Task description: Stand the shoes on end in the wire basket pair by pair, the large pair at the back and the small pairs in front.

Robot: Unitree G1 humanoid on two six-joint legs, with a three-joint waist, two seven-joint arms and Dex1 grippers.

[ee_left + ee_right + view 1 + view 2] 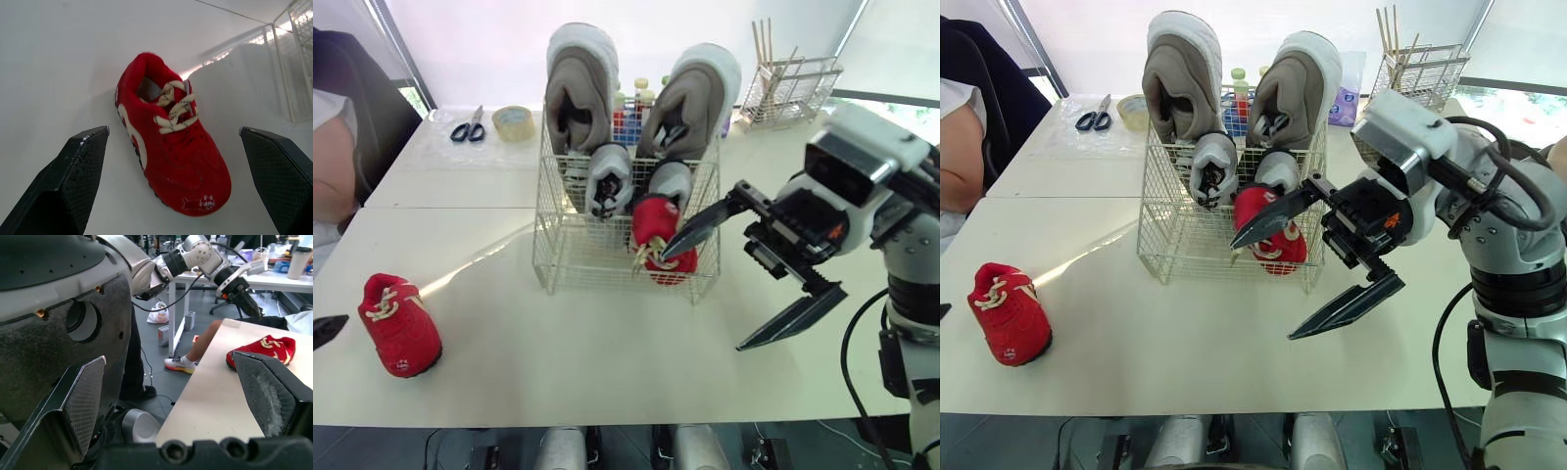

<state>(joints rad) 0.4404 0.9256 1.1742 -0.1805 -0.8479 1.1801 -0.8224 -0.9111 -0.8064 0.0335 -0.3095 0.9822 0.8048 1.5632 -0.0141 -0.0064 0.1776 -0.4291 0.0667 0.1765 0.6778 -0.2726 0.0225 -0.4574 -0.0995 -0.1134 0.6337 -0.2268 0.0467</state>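
Five shoes up on end in the basket [558, 264]: big pair [579, 93] at the back, grey pair [609, 176] before it, one red mate [658, 235] at the front right corner. Lacking only the loose shoe [401, 325], flat on its sole near the left end of the table [607, 382], well apart from the basket, toe toward the front edge. Left gripper [171, 131] poised over it, fingers spread wide, one on each side of the shoe, touching neither flank. Right gripper [702, 302] likewise released, holding nothing, hanging just in front of the basket's right corner, near the red mate. Looks small and light, with a felt-like upper soft enough to give under a squeeze and a sole probably stiffer. Not fragile, not slippery, though laces [176, 107] loose enough to snag on wire. Best taken across the middle, pads on the two flanks low down by the sole rim, not on the collar or laces, apt to fold. Probably better toward the heel half, leaving the toe free to go down into the open front slot beside the mate. Some swing likely on lifting if held off centre.
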